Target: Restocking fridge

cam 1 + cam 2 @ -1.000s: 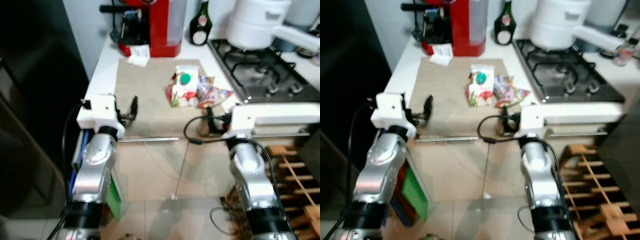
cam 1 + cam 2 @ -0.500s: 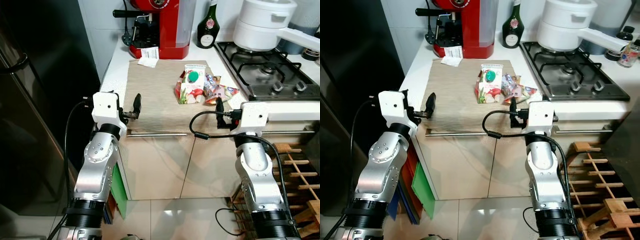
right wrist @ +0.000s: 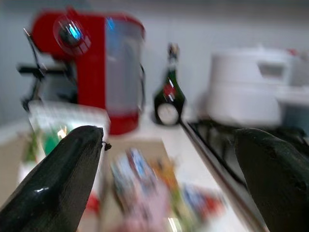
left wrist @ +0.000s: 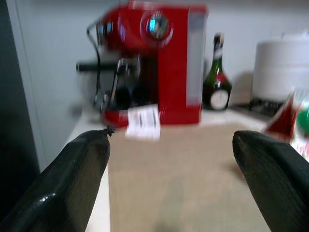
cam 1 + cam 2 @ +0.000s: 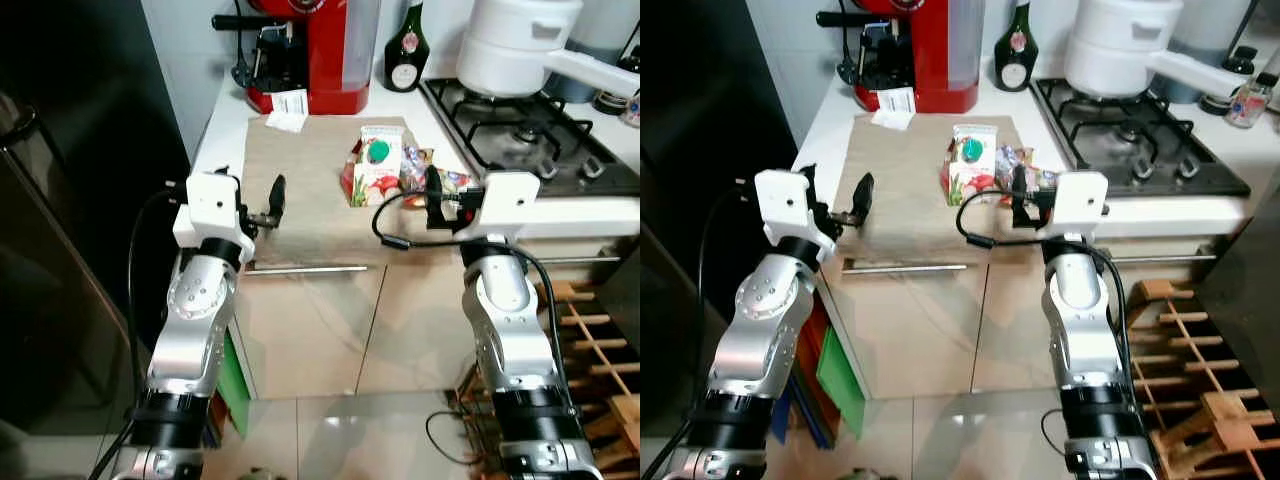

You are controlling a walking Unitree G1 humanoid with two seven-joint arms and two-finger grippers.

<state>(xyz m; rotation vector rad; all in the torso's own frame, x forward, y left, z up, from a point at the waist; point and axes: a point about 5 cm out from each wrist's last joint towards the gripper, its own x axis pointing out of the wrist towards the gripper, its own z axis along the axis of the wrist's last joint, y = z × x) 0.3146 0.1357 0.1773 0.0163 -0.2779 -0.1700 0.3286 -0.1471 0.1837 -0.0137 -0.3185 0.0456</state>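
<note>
The right gripper (image 5: 432, 192) is being raised closer to the green-and-red food carton (image 5: 376, 166) lying on the beige table mat (image 5: 300, 180); both grippers' jaws are being held open, left gripper (image 5: 274, 198) empty.

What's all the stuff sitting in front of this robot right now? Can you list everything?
Coffee machine: one, red, back of the counter.
Bottle: one, dark green, beside the coffee machine.
Pot: one, white, on the gas hob.
Mat: one, beige, on the counter.
Carton: one, white with green cap, on the mat.
Snack packets: a few, colourful, beside the carton.
Paper tag: one, white, before the coffee machine.
Fridge: one, black, to the robot's left.
Wooden rack: one, lower right.
Left gripper: black, jaws open, over the mat's edge.
Right gripper: black, jaws open, near the packets.
</note>
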